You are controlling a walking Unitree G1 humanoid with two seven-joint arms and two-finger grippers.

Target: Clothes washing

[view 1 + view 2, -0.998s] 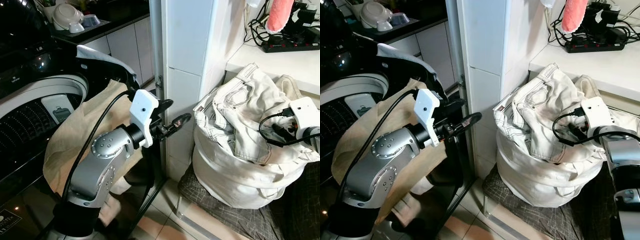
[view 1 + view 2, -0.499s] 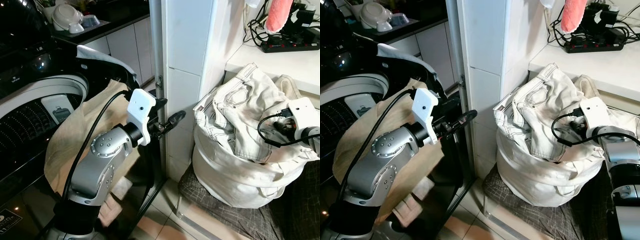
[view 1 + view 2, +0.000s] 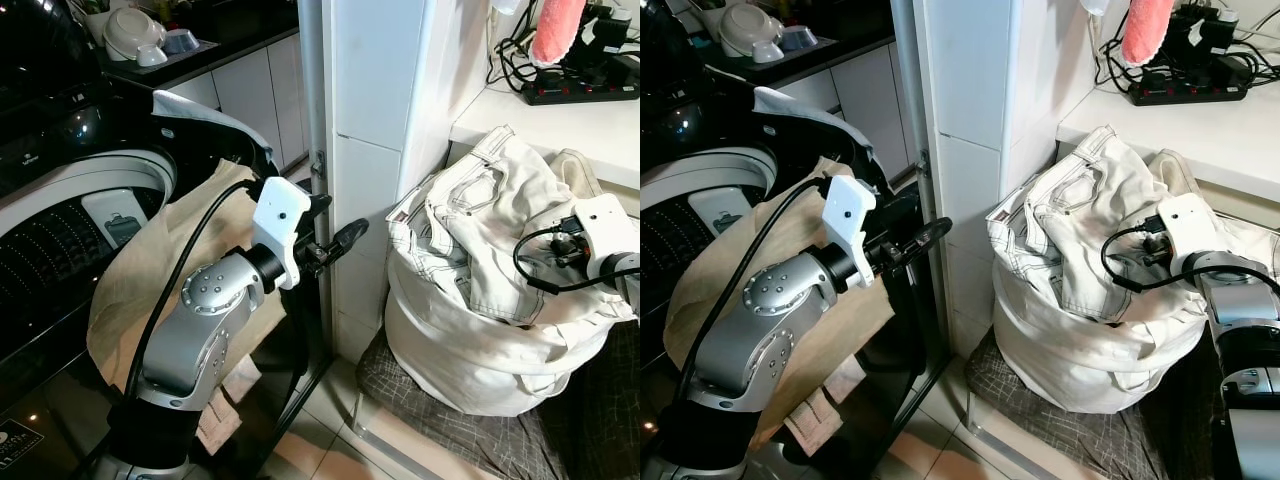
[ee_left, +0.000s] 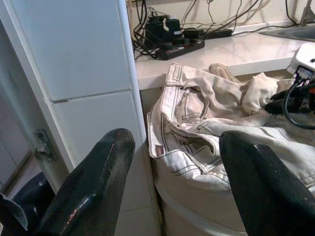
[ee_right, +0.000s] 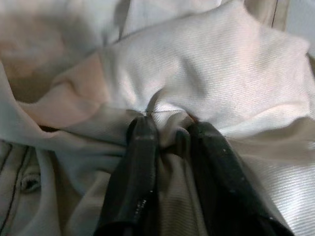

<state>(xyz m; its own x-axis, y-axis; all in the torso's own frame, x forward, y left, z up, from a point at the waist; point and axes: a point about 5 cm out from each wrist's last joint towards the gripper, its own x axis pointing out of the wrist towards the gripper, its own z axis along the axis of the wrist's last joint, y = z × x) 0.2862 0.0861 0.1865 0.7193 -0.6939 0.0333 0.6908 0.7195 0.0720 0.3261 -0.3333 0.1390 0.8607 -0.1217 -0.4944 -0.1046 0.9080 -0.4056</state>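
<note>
A heap of white clothes (image 3: 470, 330) sits in a bag on a seat at the right, with white jeans (image 3: 465, 210) on top. My right gripper (image 5: 170, 130) is buried in this heap, shut on a fold of white cloth (image 5: 197, 78); its wrist (image 3: 600, 225) shows at the heap's right side. My left gripper (image 3: 340, 238) hangs open and holds nothing, in front of the white pillar (image 3: 370, 120) and left of the heap. Its two fingers (image 4: 98, 172) frame the jeans (image 4: 197, 123). The washing machine (image 3: 60, 220) stands at the left.
A beige cloth (image 3: 150, 270) drapes over the washing machine's front, behind my left arm. A white counter (image 3: 560, 120) above the heap carries a black power strip (image 3: 580, 90) and cables. A dark patterned seat is under the bag. Bowls (image 3: 135, 35) sit on the far counter.
My left gripper has drawn back a little toward the washing machine, away from the heap. The right gripper stays in the white clothes, barely shifted.
</note>
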